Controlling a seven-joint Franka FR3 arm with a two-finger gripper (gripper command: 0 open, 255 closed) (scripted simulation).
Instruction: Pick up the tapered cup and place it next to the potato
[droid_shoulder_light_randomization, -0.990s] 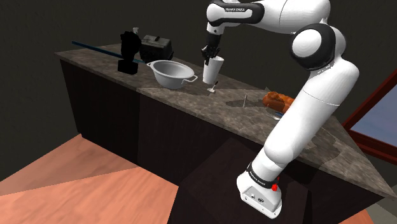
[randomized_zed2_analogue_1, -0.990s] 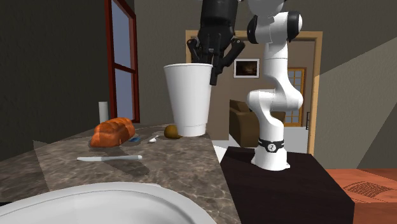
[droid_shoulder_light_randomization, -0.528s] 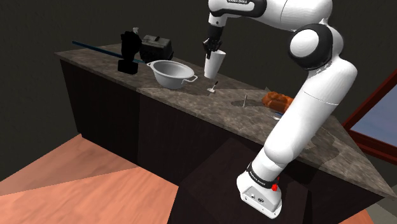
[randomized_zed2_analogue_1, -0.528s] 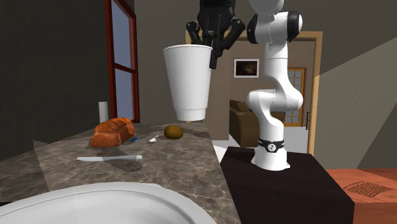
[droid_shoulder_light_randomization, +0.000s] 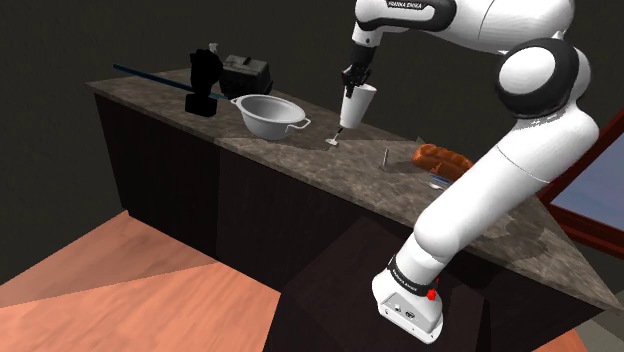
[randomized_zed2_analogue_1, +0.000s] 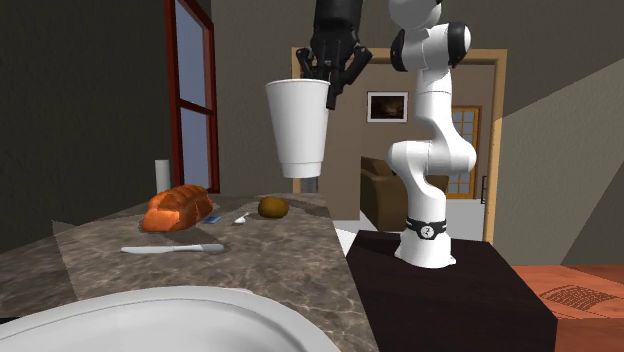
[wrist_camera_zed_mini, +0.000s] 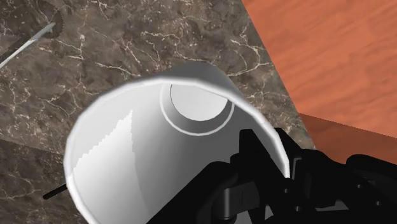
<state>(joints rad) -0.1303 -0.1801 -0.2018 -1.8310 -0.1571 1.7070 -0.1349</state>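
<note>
Second exterior view: tool (randomized_zed2_analogue_1: 328, 88) pinches the rim of the white cup (randomized_zed2_analogue_1: 298, 130), which hangs below.

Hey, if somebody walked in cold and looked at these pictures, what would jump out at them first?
The white cup hangs in the air, clasped at its rim by the black pincer, above the dark marbled counter. Next comes the orange-brown loaf near the small potato on that counter.

We log cup (randomized_zed2_analogue_1: 298, 128) plain white, gripper (randomized_zed2_analogue_1: 322, 85) all blk, arm (droid_shoulder_light_randomization: 500, 172) white w/ dk joints, countertop (randomized_zed2_analogue_1: 290, 262) dk brown marble w/ white veins, potato (randomized_zed2_analogue_1: 272, 207) yellow-brown, bread loaf (randomized_zed2_analogue_1: 178, 209) orange-brown, bowl (droid_shoulder_light_randomization: 265, 118) pale grey-white, floor (droid_shoulder_light_randomization: 130, 270) reddish wood grain, window frame (randomized_zed2_analogue_1: 212, 130) red.
</note>
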